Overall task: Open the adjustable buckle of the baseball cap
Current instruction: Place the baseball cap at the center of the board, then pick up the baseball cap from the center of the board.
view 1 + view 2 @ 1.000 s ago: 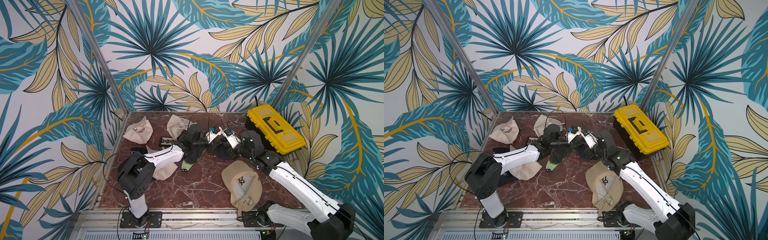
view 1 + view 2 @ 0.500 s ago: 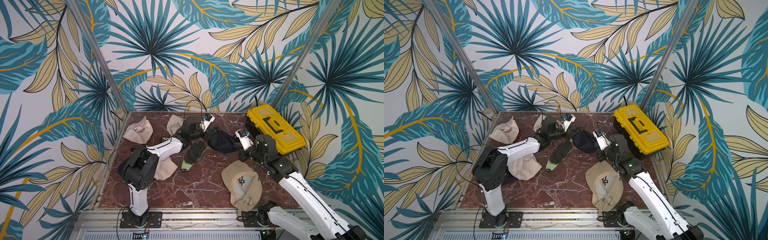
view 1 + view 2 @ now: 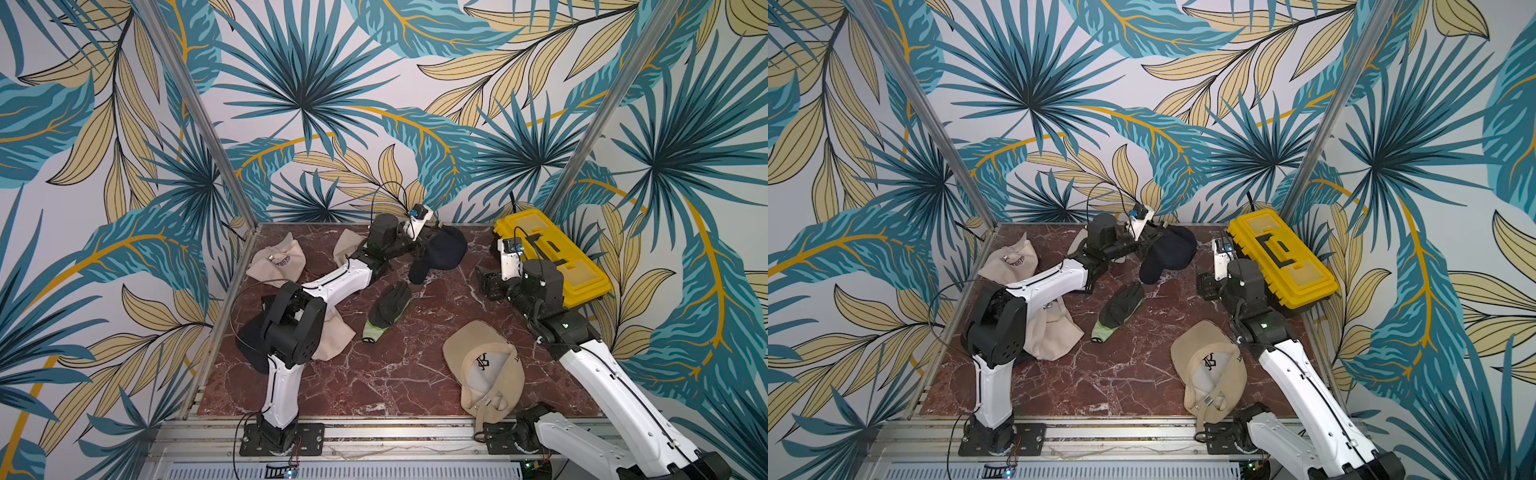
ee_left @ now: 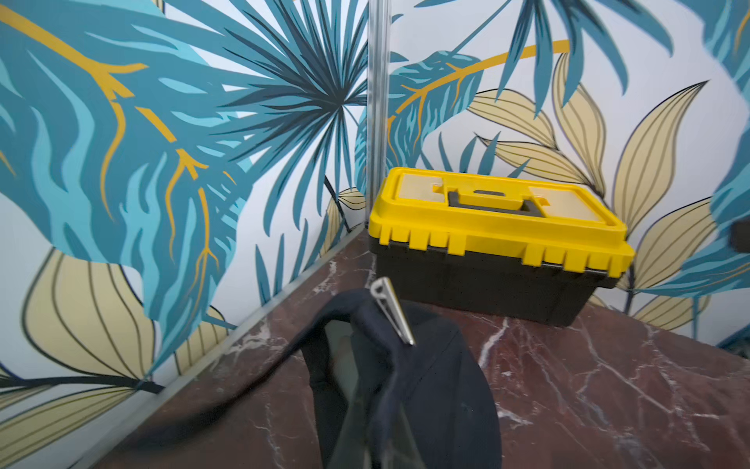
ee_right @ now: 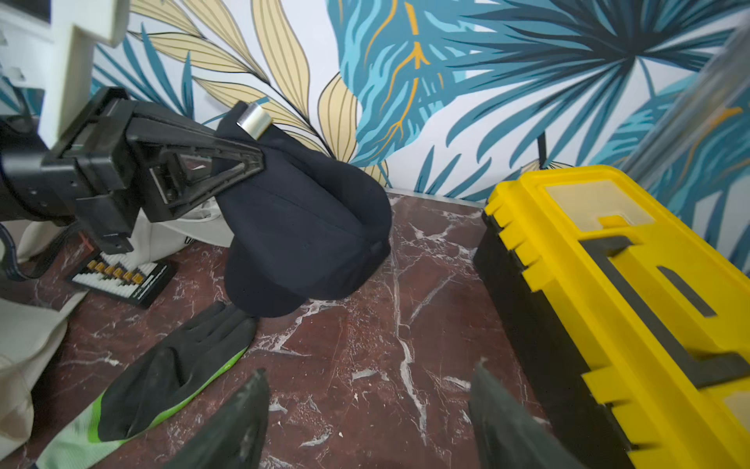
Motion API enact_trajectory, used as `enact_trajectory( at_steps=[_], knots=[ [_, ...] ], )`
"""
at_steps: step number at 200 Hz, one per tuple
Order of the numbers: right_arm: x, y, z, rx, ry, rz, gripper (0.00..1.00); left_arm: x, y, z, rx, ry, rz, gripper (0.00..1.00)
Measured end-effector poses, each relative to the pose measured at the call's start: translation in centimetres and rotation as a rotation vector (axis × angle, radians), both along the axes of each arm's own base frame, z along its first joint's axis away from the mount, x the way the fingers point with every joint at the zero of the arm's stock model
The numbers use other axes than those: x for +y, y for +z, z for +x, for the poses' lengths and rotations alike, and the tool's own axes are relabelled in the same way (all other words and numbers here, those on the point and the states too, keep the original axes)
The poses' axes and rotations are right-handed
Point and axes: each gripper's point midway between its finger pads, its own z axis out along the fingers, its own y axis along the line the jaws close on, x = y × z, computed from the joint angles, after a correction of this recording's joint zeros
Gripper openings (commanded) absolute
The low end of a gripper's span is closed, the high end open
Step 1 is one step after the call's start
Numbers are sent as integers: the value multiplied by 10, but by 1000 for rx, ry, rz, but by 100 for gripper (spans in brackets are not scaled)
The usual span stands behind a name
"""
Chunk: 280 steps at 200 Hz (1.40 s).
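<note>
Cap position: the dark cap (image 3: 440,251) hangs at the rear of the desk (image 3: 374,386), near the back wall. Its brim points down towards the marble, and we cannot tell whether it touches. We hold the cap up with the left tool (image 5: 243,162), which is clamped tight on the rear strap just beside the metal buckle (image 5: 253,119). This grip presents the buckle uppermost and clear of the crown, so that a second tool can reach it. The right tool (image 5: 369,377) has its jaws spread wide and holds nothing. It is well above the desk beside the yellow toolbox (image 5: 608,284), facing the cap but well apart from it. We judge that it has opened to let go after pulling at the strap, and is moving away from the cap. We cannot tell whether the strap has come free of the buckle. A glove (image 5: 170,365) lies on the desk near the cap.
</note>
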Motion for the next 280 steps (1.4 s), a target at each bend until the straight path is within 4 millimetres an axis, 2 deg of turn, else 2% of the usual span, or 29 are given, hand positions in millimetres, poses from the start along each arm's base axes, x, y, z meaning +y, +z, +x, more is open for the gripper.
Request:
enact_trajectory(
  at_steps=[23, 43, 49, 78, 89, 104, 114, 140, 161, 197, 217, 259, 280],
  knots=[
    [-10, -3, -12, 56, -61, 50, 78, 2, -7, 25, -62, 53, 39, 0],
    [-17, -17, -28, 141, -110, 90, 78, 4, -22, 44, -93, 89, 74, 0],
    [-19, -23, -33, 171, -123, 100, 78, 4, -28, 49, -96, 97, 83, 3],
    [-24, -53, -50, 316, -174, 135, 79, 7, -62, 64, -73, 115, 120, 30],
    [-23, -61, -54, 355, -182, 147, 79, 6, -77, 65, -59, 106, 136, 52],
    [-22, -71, -57, 397, -188, 165, 79, 6, -93, 66, -20, 103, 139, 72],
    [-23, -78, -60, 422, -192, 173, 80, 6, -102, 64, 12, 102, 137, 79],
    [-26, -97, -67, 502, -214, 190, 82, 11, -115, 54, 89, 100, 128, 89],
    [-32, -118, -74, 597, -246, 199, 82, 19, -114, 39, 146, 108, 117, 91],
    [-29, -150, -83, 759, -258, 197, 80, 27, -89, 8, 181, 103, 75, 91],
    [-27, -165, -88, 827, -258, 189, 80, 26, -83, -7, 196, 74, 59, 90],
    [-29, -202, -94, 967, -277, 133, 76, 26, -105, -31, 268, 16, 70, 88],
    [-34, -212, -93, 1000, -290, 93, 67, 29, -118, -39, 297, 12, 86, 88]
  ],
)
